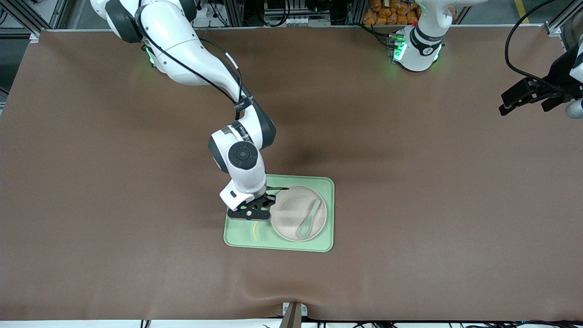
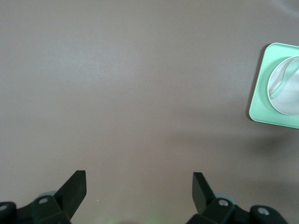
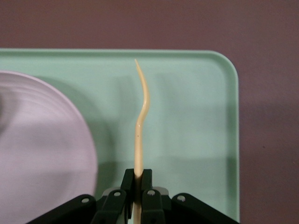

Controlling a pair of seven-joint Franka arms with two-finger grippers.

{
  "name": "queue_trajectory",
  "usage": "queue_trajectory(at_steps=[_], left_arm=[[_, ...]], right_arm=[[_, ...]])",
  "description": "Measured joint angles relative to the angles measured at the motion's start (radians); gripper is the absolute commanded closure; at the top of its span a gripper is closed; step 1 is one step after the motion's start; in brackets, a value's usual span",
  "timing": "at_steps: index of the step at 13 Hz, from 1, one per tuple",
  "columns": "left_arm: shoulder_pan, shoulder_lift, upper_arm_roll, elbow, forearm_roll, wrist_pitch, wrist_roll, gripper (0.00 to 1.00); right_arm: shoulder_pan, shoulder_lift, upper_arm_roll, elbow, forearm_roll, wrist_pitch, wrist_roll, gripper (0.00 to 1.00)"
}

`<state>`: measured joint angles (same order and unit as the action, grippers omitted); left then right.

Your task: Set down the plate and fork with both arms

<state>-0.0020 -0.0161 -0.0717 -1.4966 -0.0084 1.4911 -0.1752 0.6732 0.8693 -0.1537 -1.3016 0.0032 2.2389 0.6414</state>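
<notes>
Right pincer [image 3: 138, 183] gripping one fork [image 3: 140, 126] over one tray [image 1: 237, 239], one plate [image 1: 287, 218], left pincer [image 2: 139, 186] wide

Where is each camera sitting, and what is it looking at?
Front view: high across the table, facing both arms; right gripper holds the fork over the tray, left gripper waits.
Left wrist view: on the left arm, looking down at the table; open left gripper shows.
Right wrist view: on the right arm, looking down at the fork; right gripper shows.
Shared: all views show the tray and plate.
</notes>
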Motion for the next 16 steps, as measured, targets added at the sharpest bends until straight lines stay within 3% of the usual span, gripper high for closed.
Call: queue_trajectory(at_steps=[1, 2, 3, 9, 14, 16], left_arm=[[0.000, 0.000, 0.000, -0.001, 0.000, 0.000, 0.000, 0.00], [0.000, 0.000, 0.000, -0.002, 0.000, 0.000, 0.000, 0.00], [0.000, 0.000, 0.000, -0.004, 0.000, 0.000, 0.000, 0.00], [-0.004, 0.001, -0.002, -0.010, 0.000, 0.002, 0.000, 0.00], [-0.007, 0.001, -0.003, -0.009, 0.000, 0.006, 0.000, 0.00], [-0.007, 0.001, -0.003, -0.009, 0.000, 0.006, 0.000, 0.00]], right_arm=[[-0.003, 0.000, 0.000, -0.013, 0.000, -0.008, 0.000, 1.00], [-0.004, 0.000, 0.000, -0.030, 0.000, -0.008, 0.000, 0.69], [-0.004, 0.000, 0.000, -0.046, 0.000, -0.006, 0.000, 0.01], [-0.013, -0.031, -0.004, -0.055, 0.000, -0.043, -0.002, 0.00], [-0.188, -0.218, -0.009, -0.063, 0.000, -0.236, -0.261, 0.00], [-0.264, -0.313, -0.009, -0.118, 0.000, -0.258, -0.390, 0.00]])
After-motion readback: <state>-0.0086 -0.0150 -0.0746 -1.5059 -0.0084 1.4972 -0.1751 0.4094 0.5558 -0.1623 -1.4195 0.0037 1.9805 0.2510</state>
